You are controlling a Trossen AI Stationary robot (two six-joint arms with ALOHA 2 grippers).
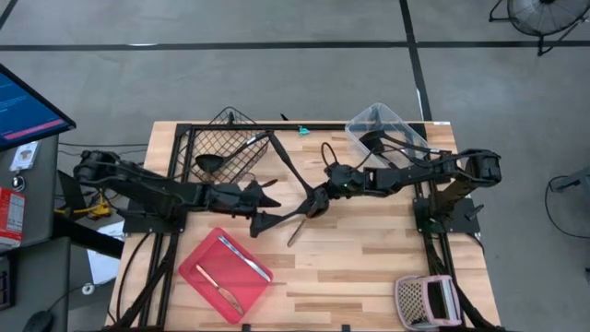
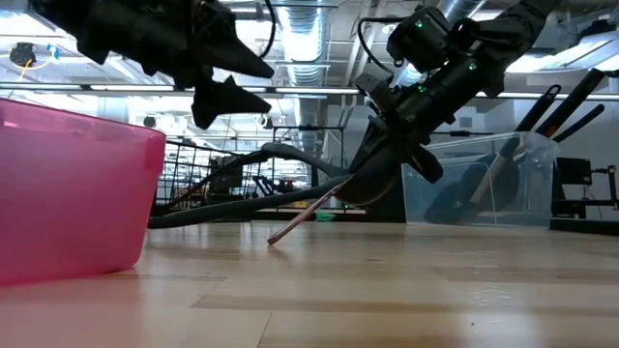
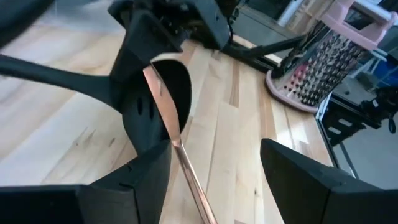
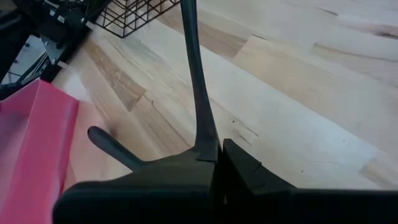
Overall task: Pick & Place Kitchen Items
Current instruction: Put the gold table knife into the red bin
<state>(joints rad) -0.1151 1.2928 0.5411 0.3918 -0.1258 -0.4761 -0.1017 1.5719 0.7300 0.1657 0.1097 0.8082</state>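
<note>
- Black plastic and one copper-coloured stick are what I have in front of me at mid-counter [image 1: 369, 277]: a black spatula [image 1: 314, 199] with its head up in my right gripper, a second black utensil [image 1: 284, 160] with its long handle running back toward the wire basket [image 1: 226, 143], and a slim copper piece [image 1: 297, 229] slanting down from the same gripper.
- My right hand [image 1: 318, 198] holds this cluster up off the wood with its fingers pinched tight together on the black spatula's head; the right wrist view shows the dark handle rising straight out from between them.
- My left hand [image 1: 267, 218] hovers just beside, fingers spread wide and holding nothing, with the copper piece running between the two fingertips [image 3: 149, 171] in its own wrist view.
- I judge this to be the hand-over step for the copper piece, with placing not yet begun; the red tray [image 1: 196, 261] already holds two slim cutlery pieces, the basket a black ladle [image 1: 219, 157], the clear tub [image 1: 392, 120] more black handles.
- Next I should move the left hand in, slowly, and close it on the copper piece while the right hand holds still.
- Which container it goes to I cannot tell.
</note>
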